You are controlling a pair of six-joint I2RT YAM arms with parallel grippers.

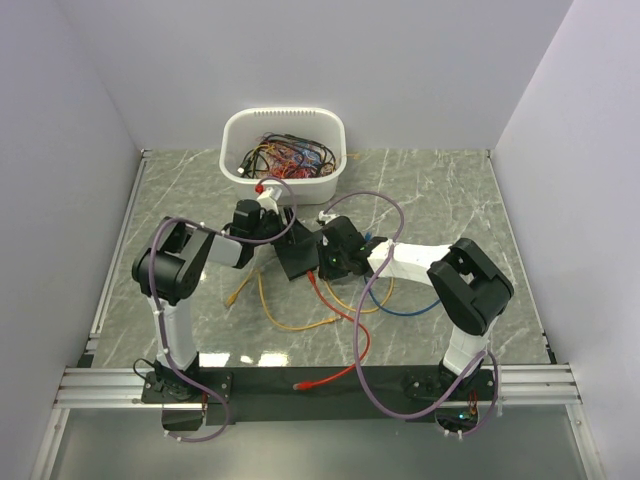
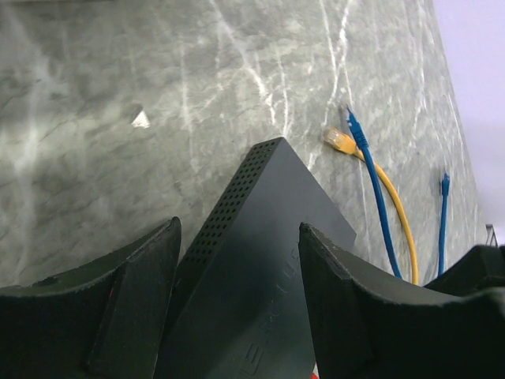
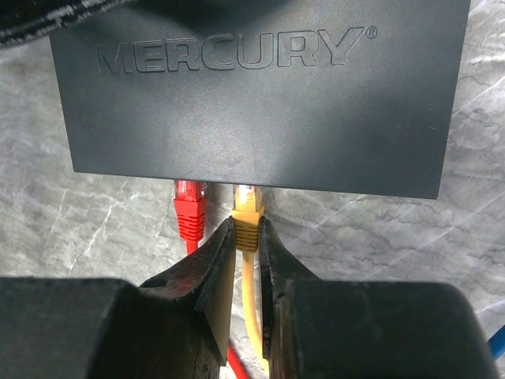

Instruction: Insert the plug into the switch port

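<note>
The black switch (image 1: 297,257) lies at mid-table; its lid, marked MERCURY, fills the top of the right wrist view (image 3: 260,95). My right gripper (image 3: 246,226) is shut on the yellow plug (image 3: 246,215), whose tip sits at the switch's near edge, where the ports are hidden under the lid. A red plug (image 3: 189,209) sits in that edge just to its left. My left gripper (image 2: 239,230) is part open around the switch (image 2: 260,237), one finger on each flank. From above, the left gripper (image 1: 268,232) and the right gripper (image 1: 322,262) flank the switch.
A white tub (image 1: 240,130) of tangled cables stands behind the switch. Yellow (image 1: 290,322), red (image 1: 352,345) and blue (image 1: 410,310) cables trail over the marble top in front. Loose blue (image 2: 353,126) and yellow (image 2: 339,140) plugs lie beyond the switch.
</note>
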